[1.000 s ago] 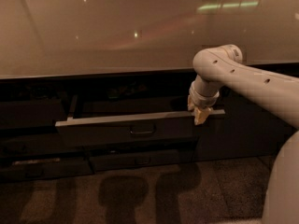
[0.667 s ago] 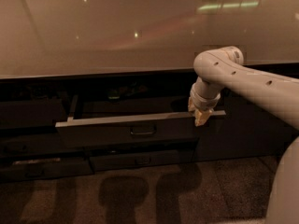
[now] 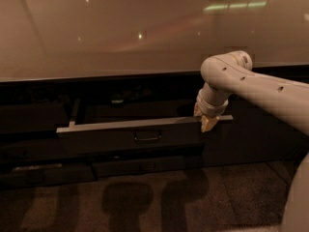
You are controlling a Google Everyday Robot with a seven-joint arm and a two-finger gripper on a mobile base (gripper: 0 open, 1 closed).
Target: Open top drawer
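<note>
The top drawer (image 3: 104, 138) stands partly pulled out under the pale tabletop (image 3: 120, 37). The claw (image 3: 204, 118) sits at the right end of its front rim; whether it is clamped there, I cannot tell.

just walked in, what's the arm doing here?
The robot's arm is working on the top drawer under the countertop. Its end effector sits at the right end of the drawer front's upper rim, well away from the central loop handle. The drawer is pulled partly out, and its inside is too dark to make out.
</note>
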